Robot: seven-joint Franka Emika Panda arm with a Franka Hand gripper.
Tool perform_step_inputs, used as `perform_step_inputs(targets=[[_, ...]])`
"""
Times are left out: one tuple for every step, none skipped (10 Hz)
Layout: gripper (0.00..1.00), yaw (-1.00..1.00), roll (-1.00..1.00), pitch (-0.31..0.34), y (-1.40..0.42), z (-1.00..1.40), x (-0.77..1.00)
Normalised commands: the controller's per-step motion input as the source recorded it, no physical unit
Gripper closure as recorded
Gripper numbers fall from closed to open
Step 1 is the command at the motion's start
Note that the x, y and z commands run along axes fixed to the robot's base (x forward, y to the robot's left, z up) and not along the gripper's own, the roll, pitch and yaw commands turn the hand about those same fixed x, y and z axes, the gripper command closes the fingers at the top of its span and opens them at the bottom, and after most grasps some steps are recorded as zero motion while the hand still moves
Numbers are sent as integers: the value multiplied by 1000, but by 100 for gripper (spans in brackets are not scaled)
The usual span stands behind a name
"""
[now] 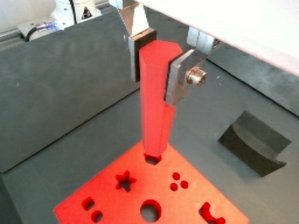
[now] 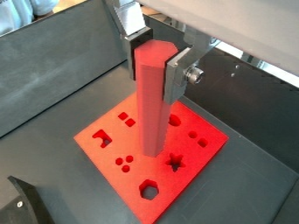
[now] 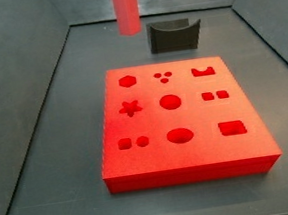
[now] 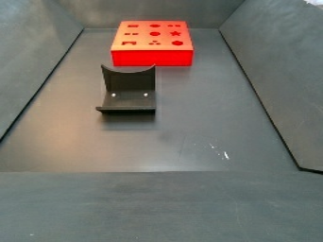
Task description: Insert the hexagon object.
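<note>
You've got the gripper (image 1: 158, 72) up high over the dark grey worktop (image 4: 177, 132), its flat silver jaws pinching the upper end of the long glossy red hexagon peg (image 1: 156, 96). Both wrist views show the plates flat against opposite faces near its top, which leaves most of the peg free below for going into a hole.

The peg hangs upright, long axis vertical, free end pointing straight down at the flat red block with shaped holes (image 3: 176, 120). In a side view only the lower part of the peg (image 3: 125, 8) shows, at the top of the frame left of centre, clear above the block and not touching it. The gripper itself is out of that frame.

The block lies flat on the worktop with its cut-outs facing up. In that side view, look at the upper left corner of its top face: the hexagonal hole (image 3: 127, 81) sits there, beside three small round holes. My read is that this is your target, and the peg looks roughly in line with it but still well above, so the insertion hasn't begun. You'll likely need the peg's flats matched to the hole's sides before you descend.

The dark grey curved block (image 3: 173, 36) stands apart behind the red block, at the upper centre, out of your path.
</note>
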Motion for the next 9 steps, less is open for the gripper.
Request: perform_step_inputs(targets=[[100,-26,0,36,240,-226,-17],[100,140,69,153,266,-434,257],[100,80,-244,0,554,-623,346],[100,-89,-340,-143,483,-411,266],[100,-191,-307,-179,249,-443,20],[100,-31,17,-79,-57,-371,-397],[100,-6,21,-74,-211,-411,-163],[100,-49,0,-99,-134,-440,-177],[100,-40,7,-70,-17,-394,-114]])
